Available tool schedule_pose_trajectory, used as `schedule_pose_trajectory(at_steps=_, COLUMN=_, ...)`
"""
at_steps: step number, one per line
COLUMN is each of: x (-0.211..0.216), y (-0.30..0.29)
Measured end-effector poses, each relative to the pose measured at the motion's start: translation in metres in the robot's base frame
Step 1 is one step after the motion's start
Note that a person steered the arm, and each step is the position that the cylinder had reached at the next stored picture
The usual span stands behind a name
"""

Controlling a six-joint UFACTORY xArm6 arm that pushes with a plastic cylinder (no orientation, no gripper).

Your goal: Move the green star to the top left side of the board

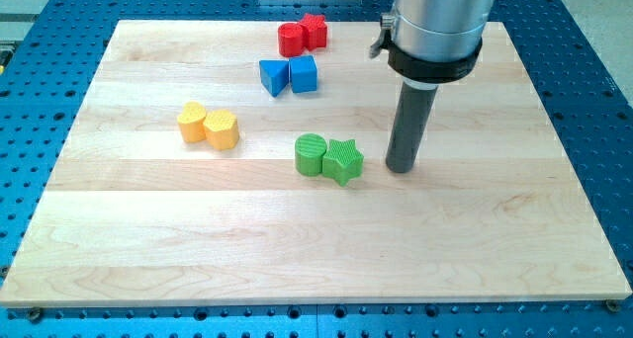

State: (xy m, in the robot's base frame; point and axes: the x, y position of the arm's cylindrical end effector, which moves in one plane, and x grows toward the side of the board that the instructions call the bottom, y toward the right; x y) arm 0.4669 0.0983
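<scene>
The green star [344, 161] lies near the middle of the wooden board [148, 229], touching a green round block [311, 154] on its left. My tip [401, 168] stands on the board just to the right of the green star, a small gap apart. The rod rises from there into the arm's grey body at the view's top.
Two yellow blocks [209, 126] lie together at the view's left. A blue triangle [274, 76] and blue cube [304, 73] sit above the green pair. Two red blocks [302, 34] lie near the top edge. A blue perforated table surrounds the board.
</scene>
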Motion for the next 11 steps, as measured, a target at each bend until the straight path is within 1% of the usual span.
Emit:
schedule_pose_trajectory(at_steps=1, x=0.039, y=-0.004)
schedule_pose_trajectory(at_steps=2, x=0.059, y=-0.042)
schedule_pose_trajectory(at_steps=3, x=0.016, y=-0.071)
schedule_pose_trajectory(at_steps=4, x=-0.025, y=-0.086)
schedule_pose_trajectory(at_steps=5, x=-0.04, y=-0.05)
schedule_pose_trajectory(at_steps=6, x=-0.074, y=-0.056)
schedule_pose_trajectory(at_steps=7, x=-0.086, y=-0.117)
schedule_pose_trajectory(at_steps=8, x=-0.082, y=-0.117)
schedule_pose_trajectory(at_steps=9, x=-0.067, y=-0.127)
schedule_pose_trajectory(at_steps=10, x=-0.094, y=-0.193)
schedule_pose_trajectory(at_steps=11, x=-0.086, y=-0.179)
